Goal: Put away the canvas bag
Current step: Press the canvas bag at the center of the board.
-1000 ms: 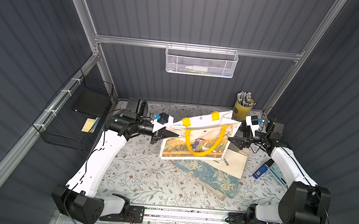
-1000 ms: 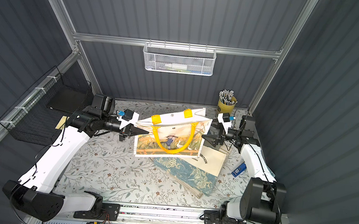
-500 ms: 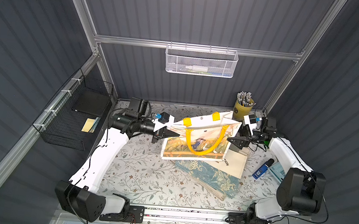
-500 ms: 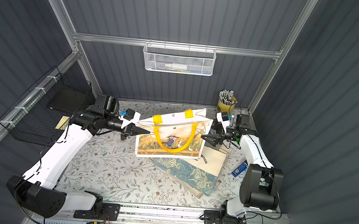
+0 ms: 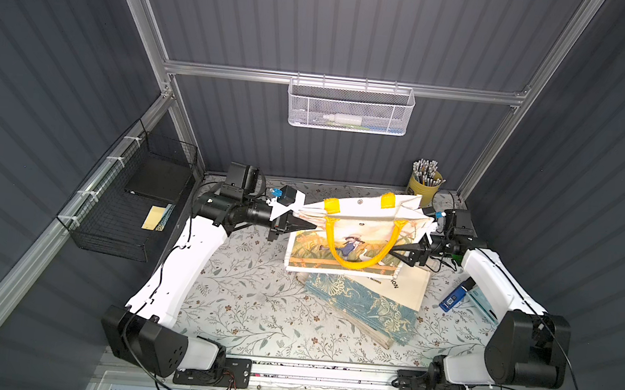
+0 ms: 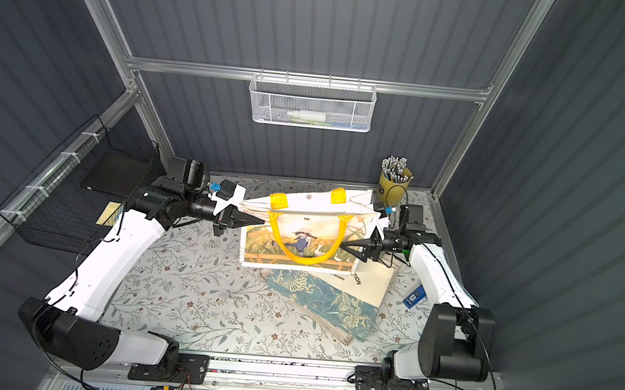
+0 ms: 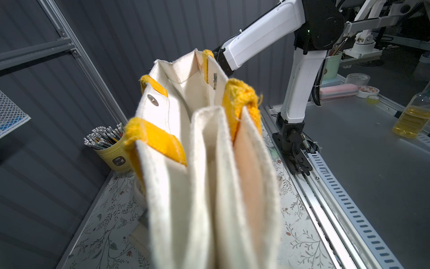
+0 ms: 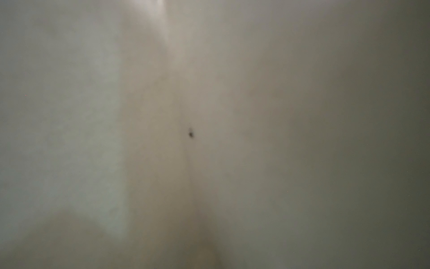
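Canvas bag (image 5: 359, 218) found upright over rear tabletop (image 5: 254, 296) | left edge pinched in clenched left hand (image 5: 310, 225) | right hand (image 5: 396, 251) at right edge, grip untellable | open room front-left

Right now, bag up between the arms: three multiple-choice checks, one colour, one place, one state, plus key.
1. The canvas bag's handles are: A. red; B. yellow; C. black.
2. The pencil cup stands: A. at the table's back right corner; B. inside the bag; C. at its front edge.
3. The left gripper has its jaws: A. open, clear of the bag; B. shut on the pencil cup; C. shut on the bag's side edge.
Key: 1 B, yellow loops in both top views; 2 A, it sits far back on the right; 3 C, the bag's pinched edge fills the left wrist view.
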`<act>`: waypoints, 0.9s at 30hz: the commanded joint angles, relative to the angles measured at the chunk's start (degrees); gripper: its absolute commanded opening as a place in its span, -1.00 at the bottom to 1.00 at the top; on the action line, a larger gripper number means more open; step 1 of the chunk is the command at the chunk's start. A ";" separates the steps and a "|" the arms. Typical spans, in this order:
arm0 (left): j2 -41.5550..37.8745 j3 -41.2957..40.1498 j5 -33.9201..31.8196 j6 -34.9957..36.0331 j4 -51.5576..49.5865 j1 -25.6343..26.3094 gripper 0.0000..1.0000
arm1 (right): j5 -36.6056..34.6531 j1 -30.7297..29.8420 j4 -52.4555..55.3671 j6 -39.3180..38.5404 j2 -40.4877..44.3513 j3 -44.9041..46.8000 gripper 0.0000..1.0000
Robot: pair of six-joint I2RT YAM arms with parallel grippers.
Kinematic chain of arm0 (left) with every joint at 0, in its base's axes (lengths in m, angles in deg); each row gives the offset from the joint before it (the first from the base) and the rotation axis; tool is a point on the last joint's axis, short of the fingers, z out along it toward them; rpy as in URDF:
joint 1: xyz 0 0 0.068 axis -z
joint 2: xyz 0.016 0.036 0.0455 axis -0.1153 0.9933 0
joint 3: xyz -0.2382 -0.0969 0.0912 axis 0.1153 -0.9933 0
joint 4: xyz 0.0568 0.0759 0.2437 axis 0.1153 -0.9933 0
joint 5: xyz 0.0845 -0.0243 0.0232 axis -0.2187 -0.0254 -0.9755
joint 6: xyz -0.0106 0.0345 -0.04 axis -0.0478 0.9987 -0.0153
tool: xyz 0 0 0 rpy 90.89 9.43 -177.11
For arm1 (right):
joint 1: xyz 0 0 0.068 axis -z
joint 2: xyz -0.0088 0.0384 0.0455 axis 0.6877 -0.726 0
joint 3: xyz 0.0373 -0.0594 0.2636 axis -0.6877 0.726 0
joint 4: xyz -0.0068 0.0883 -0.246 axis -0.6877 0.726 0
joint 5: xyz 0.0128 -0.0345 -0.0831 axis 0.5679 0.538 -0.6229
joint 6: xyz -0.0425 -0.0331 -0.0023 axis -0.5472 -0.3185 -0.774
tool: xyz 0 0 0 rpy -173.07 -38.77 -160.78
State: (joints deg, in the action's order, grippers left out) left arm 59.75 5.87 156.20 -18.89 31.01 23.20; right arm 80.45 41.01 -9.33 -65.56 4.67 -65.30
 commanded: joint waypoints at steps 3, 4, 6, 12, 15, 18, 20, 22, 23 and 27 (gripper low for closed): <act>2.13 4.00 1.07 -9.99 5.86 0.18 -1.00 | 6.33 -1.33 1.13 0.90 1.62 2.15 -0.29; 2.45 4.37 0.29 -11.90 6.94 0.15 -1.00 | 6.35 -1.47 0.63 1.12 1.39 2.38 -0.46; 2.98 4.21 -1.49 -16.28 10.63 0.13 -0.98 | 6.30 -1.53 1.32 0.77 0.61 1.73 -0.85; 2.75 0.81 -13.62 -32.42 24.48 0.15 0.99 | 6.39 -1.52 24.86 -14.98 -4.43 -10.93 -1.00; 3.03 -0.01 -21.21 -41.85 28.53 0.12 0.99 | 6.39 -1.54 48.39 -31.84 -9.88 -20.26 -1.00; 3.48 -0.09 -31.29 -50.54 29.23 0.21 0.99 | 6.41 -1.21 49.00 -24.34 -12.86 -23.95 -1.00; 3.77 -0.85 -36.35 -58.98 30.60 0.12 0.99 | 6.39 -1.15 48.96 -27.68 -11.81 -23.01 -1.00; 3.36 -2.42 -34.72 -58.04 30.95 0.03 0.99 | 6.39 -0.38 49.05 -27.76 -11.15 -23.67 -1.00; 2.90 -3.74 -34.80 -59.96 32.66 0.04 0.99 | 6.44 0.14 49.01 -27.25 -11.13 -24.17 -1.00; -0.73 -9.81 -37.44 -65.17 39.49 -0.14 0.99 | 6.40 2.65 49.05 -25.52 -10.82 -25.97 -1.00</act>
State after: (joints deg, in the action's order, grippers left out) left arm 62.09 -1.15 123.37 -76.85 64.98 23.15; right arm 77.41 42.06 36.98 -89.67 -7.62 -88.86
